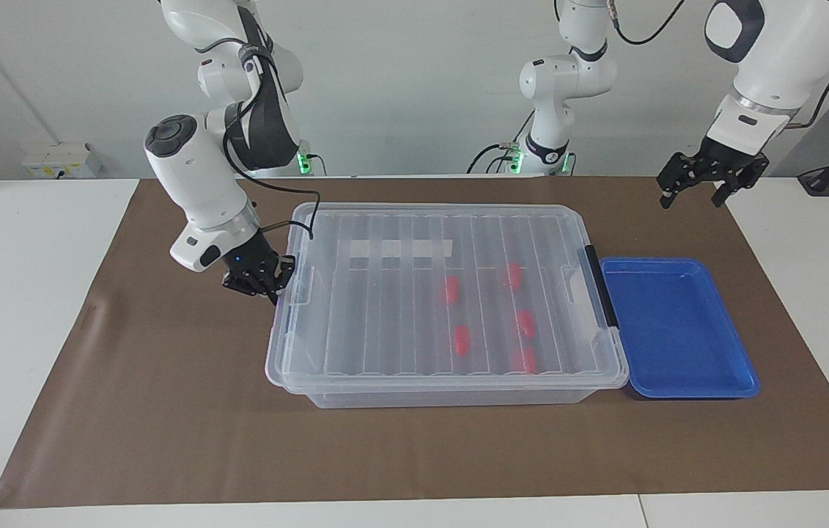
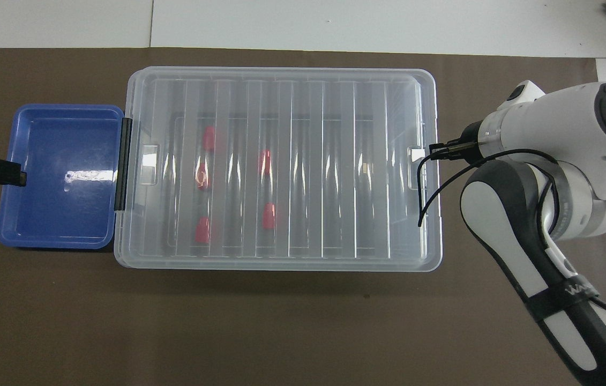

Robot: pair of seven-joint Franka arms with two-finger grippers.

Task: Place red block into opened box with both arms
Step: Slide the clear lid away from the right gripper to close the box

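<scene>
- Right gripper (image 1: 262,282): low at the box's (image 1: 451,397) end toward the right arm. Jaws are together, with the tips at the small tab on the lid's (image 1: 385,308) end edge. I see contact or near-contact with the tab, but nothing clamped between the jaws.
- The box: stands on the brown mat (image 1: 165,411) that covers the surface. The clear ribbed lid lies flat on it, square with the rim on every side I can check in both views.
- Red blocks: all five lie inside the box under the lid, in the half toward the left arm. I name one as the red block (image 1: 450,290); the other four sit near it, apart from one another.
- Black clip handle (image 1: 599,286): lies along the box's end toward the left arm. I cannot tell whether it is latched.
- Blue tray (image 1: 693,392): touches that same end of the box, and nothing lies in it.
- Left gripper (image 1: 701,187): waits in the air, well apart from the box, with jaws apart and nothing held. From above it shows over the tray's outer rim.
- Step in hand, my judgement: the blocks are in and the lid is on, so this is the close-out.
- Next move, my judgement: draw the right gripper straight away from the tab without dragging the lid, then confirm the clip handle.
</scene>
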